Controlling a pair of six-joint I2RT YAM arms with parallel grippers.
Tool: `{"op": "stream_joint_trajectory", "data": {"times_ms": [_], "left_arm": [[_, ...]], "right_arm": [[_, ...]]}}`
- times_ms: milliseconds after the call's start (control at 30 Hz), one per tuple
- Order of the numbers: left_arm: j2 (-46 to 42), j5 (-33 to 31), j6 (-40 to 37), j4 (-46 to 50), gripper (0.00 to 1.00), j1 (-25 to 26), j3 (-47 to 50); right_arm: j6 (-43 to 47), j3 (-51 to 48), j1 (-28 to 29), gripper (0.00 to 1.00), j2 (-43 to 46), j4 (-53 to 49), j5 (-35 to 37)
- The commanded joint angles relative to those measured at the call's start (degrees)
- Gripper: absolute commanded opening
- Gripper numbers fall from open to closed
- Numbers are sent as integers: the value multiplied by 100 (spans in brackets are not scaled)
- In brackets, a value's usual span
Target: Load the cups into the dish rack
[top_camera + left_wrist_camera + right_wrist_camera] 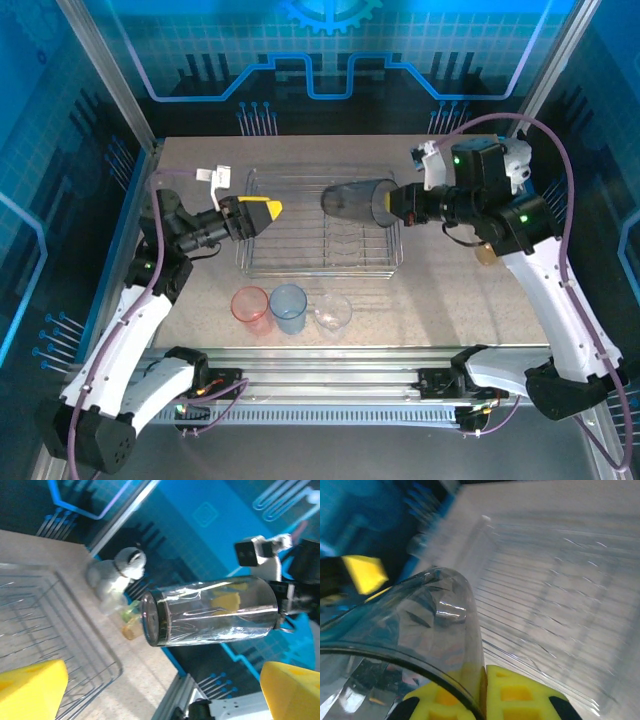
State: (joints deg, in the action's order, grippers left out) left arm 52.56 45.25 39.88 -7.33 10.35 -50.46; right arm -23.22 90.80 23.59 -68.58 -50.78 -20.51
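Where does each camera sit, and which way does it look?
Top: fixed above, behind the arms; looks down on them, table and rack.
Left wrist: on the left arm, facing the grey cup beyond the rack's corner; open left gripper frames it.
Right wrist: on the right arm, looking down over the rack; right gripper clamps the cup's edge.
Shared: all show cup and rack.

A rectangular silver wire dish rack [300, 245] with low sides sits mid-table, nearer the back edge. A smoky grey translucent plastic tumbler [355, 200] hangs on its side over the rack's right half, base pointing left, its rim pinched tight by the right gripper [388, 203]. Along the front edge a pink-red tumbler [250, 305] and a pale blue tumbler [288, 306] stand mouth up, with a clear tumbler [332, 310] just beside them.
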Motion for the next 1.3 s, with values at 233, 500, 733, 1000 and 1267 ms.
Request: {"op": "stream_joint_trajectory", "data": {"times_ms": [233,500,733,1000,1267], "left_arm": [[311,1121,1275,-2132,99,81,-156],[489,1344,1344,-2197,99,313,-350],[621,1378,1464,-2120,99,371,-477],[894,1609,1510,-2009,81,466,-634],[933,1530,972,-1348,38,556,-779]], "right_arm": [[-1226,-442,-60,0,-334,2900,-2835],[-1414,-507,188,0,-610,3266,-3086],[-1373,-476,443,0,-880,3281,-3107],[-1647,-573,493,0,-1035,3596,-2985],[-1538,-502,523,0,-1153,3339,-2874]]}}
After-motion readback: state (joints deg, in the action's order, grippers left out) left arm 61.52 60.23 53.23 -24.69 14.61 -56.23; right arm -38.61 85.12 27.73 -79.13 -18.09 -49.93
